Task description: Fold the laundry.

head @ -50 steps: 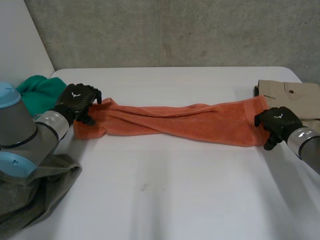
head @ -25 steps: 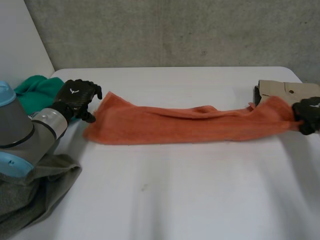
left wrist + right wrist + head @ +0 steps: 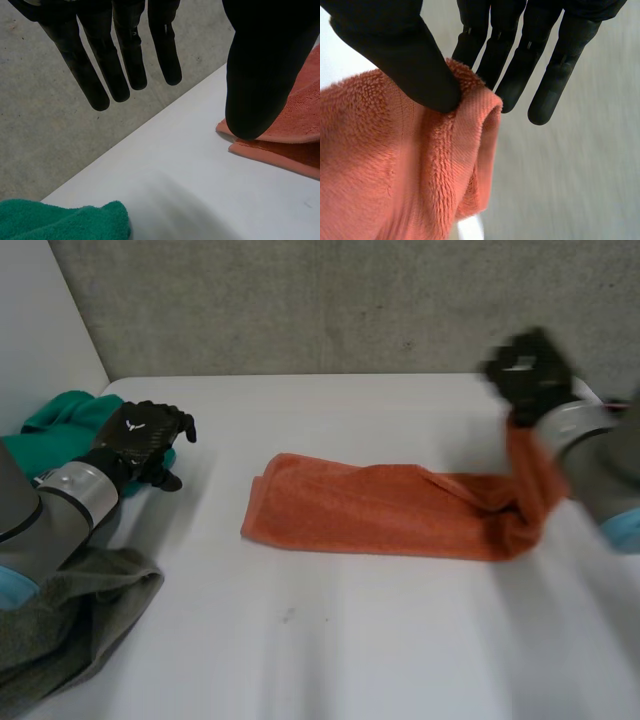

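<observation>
Head view: the orange towel (image 3: 380,510) lies across the middle of the white counter (image 3: 350,640), its left end flat and doubled. Its right end rises off the surface to the right robot hand (image 3: 527,368), which is held high near the counter's far right corner. The left robot hand (image 3: 148,435) hovers well apart from the towel, just over a green cloth (image 3: 70,420). A grey cloth (image 3: 70,620) is heaped at the near left.

Left wrist view: the left robot hand (image 3: 260,65) is empty, with straight, spread fingers (image 3: 125,55). The towel's folded corner (image 3: 300,120) lies on the counter past the thumb, and the green cloth (image 3: 65,220) is below.

Right wrist view: the right robot hand (image 3: 395,50) pinches the towel's edge (image 3: 385,170) between thumb and fingers, and the rest of the cloth hangs down from that grip.
</observation>
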Robot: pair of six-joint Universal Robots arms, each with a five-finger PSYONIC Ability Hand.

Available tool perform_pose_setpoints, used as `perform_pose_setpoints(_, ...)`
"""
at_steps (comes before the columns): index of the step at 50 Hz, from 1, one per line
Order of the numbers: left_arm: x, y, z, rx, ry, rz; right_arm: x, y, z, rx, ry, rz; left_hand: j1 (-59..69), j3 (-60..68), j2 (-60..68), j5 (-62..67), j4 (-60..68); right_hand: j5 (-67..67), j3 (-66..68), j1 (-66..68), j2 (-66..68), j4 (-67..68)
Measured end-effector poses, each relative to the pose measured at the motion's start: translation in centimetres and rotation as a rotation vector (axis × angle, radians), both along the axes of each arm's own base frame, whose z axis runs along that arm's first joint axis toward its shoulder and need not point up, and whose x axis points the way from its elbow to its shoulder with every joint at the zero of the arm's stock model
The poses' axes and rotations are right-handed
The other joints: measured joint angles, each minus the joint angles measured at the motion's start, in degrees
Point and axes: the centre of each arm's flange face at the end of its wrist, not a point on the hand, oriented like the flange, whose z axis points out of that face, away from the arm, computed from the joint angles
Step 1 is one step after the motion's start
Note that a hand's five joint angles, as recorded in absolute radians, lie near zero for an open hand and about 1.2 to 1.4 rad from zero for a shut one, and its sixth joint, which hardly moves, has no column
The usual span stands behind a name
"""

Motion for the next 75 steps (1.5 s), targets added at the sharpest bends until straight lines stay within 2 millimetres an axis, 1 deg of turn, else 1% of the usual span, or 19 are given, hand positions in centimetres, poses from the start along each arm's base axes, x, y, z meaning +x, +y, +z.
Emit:
perform_pose_setpoints(1, 0.0, 0.0, 0.0, 0.001, 0.000, 0.000, 0.8, 0.5, -0.1, -0.010, -0.002, 0.029, 0.00, 0.00, 0.00, 0.00, 0.00, 0.00, 0.00, 0.00, 0.00, 0.00)
perform_pose_setpoints(2, 0.0, 0.2, -0.1, 0.004, 0.000, -0.004, 5.7, 4.0, -1.0, -0.060, -0.012, 0.230, 0.00, 0.00, -0.12, -0.02, -0.18, 0.00, 0.00, 0.00, 0.00, 0.01)
perform_pose_setpoints(4, 0.0, 0.3, -0.1, 0.005, 0.000, -0.005, 7.3, 5.3, -1.5, -0.070, -0.013, 0.300, 0.00, 0.00, -0.17, -0.03, -0.18, 0.00, 0.00, 0.00, 0.00, 0.01)
perform_pose_setpoints(5, -0.1, 0.5, -0.2, 0.008, 0.000, -0.009, 10.1, 7.9, -3.1, -0.065, -0.005, 0.425, 0.00, 0.00, -0.18, -0.02, -0.18, 0.12, 0.00, 0.00, 0.00, 0.02)
perform_pose_setpoints(9, -0.3, 0.7, -0.5, 0.014, 0.000, -0.016, 14.0, 11.8, -7.1, -0.001, 0.041, 0.585, 0.00, 0.00, -0.18, -0.03, -0.18, 0.21, 0.00, 0.00, 0.00, 0.02)
perform_pose_setpoints(13, -0.5, 0.9, -0.6, 0.014, 0.002, -0.022, 16.1, 13.7, -9.8, 0.065, 0.096, 0.624, 0.00, 0.00, -0.18, -0.02, -0.18, -1.62, -1.91, -2.22, -1.84, -1.90)
perform_pose_setpoints(17, -0.9, 1.0, -0.3, 0.006, 0.014, -0.032, 16.3, 13.1, -9.8, 0.126, 0.064, 0.556, -0.98, -0.63, -0.56, -0.59, -0.59, -42.49, -42.56, -41.96, -43.73, -42.72)
perform_pose_setpoints(19, -1.4, 1.0, 0.0, -0.002, 0.025, -0.043, 15.7, 12.4, -8.8, 0.167, -0.006, 0.514, -1.38, -0.72, -0.81, -0.84, -0.81, -53.51, -54.67, -50.70, -54.33, -54.88)
perform_pose_setpoints(29, -5.1, 2.1, 1.3, -0.042, 0.077, -0.143, 10.0, 10.1, -3.9, 0.350, -0.331, 0.352, -6.83, -5.80, -5.95, -6.09, -6.28, -54.03, -56.57, -50.80, -55.34, -56.79)
perform_pose_setpoints(39, -11.2, 4.8, 0.4, -0.068, 0.099, -0.277, 2.5, 7.5, -8.3, 0.580, -0.305, 0.048, -6.83, -5.80, -6.00, -6.34, -6.34, -54.02, -56.54, -50.76, -55.32, -56.76)
perform_pose_setpoints(42, -12.0, 4.9, -0.1, -0.060, 0.096, -0.261, 1.0, 6.9, -10.3, 0.613, -0.251, -0.010, -6.83, -5.80, -6.00, -6.38, -6.57, -40.41, -42.36, -36.48, -41.34, -42.65)
perform_pose_setpoints(46, -11.9, 4.7, -0.3, -0.053, 0.093, -0.224, -0.3, 5.7, -11.6, 0.581, -0.205, -0.068, -6.83, -5.80, -6.00, -6.41, -6.58, -5.91, -7.16, -4.05, -4.61, -7.46)
perform_pose_setpoints(49, -11.5, 4.4, -0.1, -0.055, 0.094, -0.204, -0.6, 4.9, -11.2, 0.502, -0.200, -0.095, -6.83, -5.80, -6.00, -6.41, -6.58, -1.18, -0.92, -1.79, -0.65, -0.92)
perform_pose_setpoints(56, -9.1, 3.6, 1.7, -0.085, 0.104, -0.146, 2.9, 5.5, -6.1, 0.199, -0.203, -0.013, -6.84, -6.90, -6.56, -7.16, -7.37, -0.32, -0.38, -1.79, -0.65, -0.06)
perform_pose_setpoints(60, -7.0, 3.0, 2.9, -0.107, 0.116, -0.097, 8.0, 9.2, -4.2, 0.119, -0.180, 0.201, -6.86, -6.90, -6.92, -7.51, -7.53, 0.28, -0.38, -1.79, -0.65, -0.06)
perform_pose_setpoints(66, -4.3, 2.3, 3.7, -0.126, 0.140, -0.021, 14.8, 15.7, -6.5, 0.147, -0.120, 0.567, -6.86, -6.91, -7.05, -7.53, -7.73, 0.56, -0.37, -1.79, -0.65, -0.05)
perform_pose_setpoints(69, -3.7, 2.1, 3.8, -0.129, 0.154, -0.004, 16.4, 17.0, -8.0, 0.177, -0.101, 0.631, -6.85, -6.91, -7.06, -7.56, -7.75, -2.77, -4.18, -2.79, -3.80, -4.12)
perform_pose_setpoints(73, -3.2, 2.0, 3.7, -0.131, 0.178, 0.008, 17.4, 16.6, -9.4, 0.262, -0.118, 0.548, -10.20, -9.59, -9.35, -9.71, -10.00, -42.99, -44.07, -41.37, -44.78, -43.21)
perform_pose_setpoints(75, -3.3, 1.9, 3.7, -0.131, 0.183, 0.007, 17.2, 15.9, -9.2, 0.302, -0.150, 0.489, -10.50, -9.92, -9.77, -10.08, -10.33, -51.34, -52.63, -49.01, -52.54, -52.54)
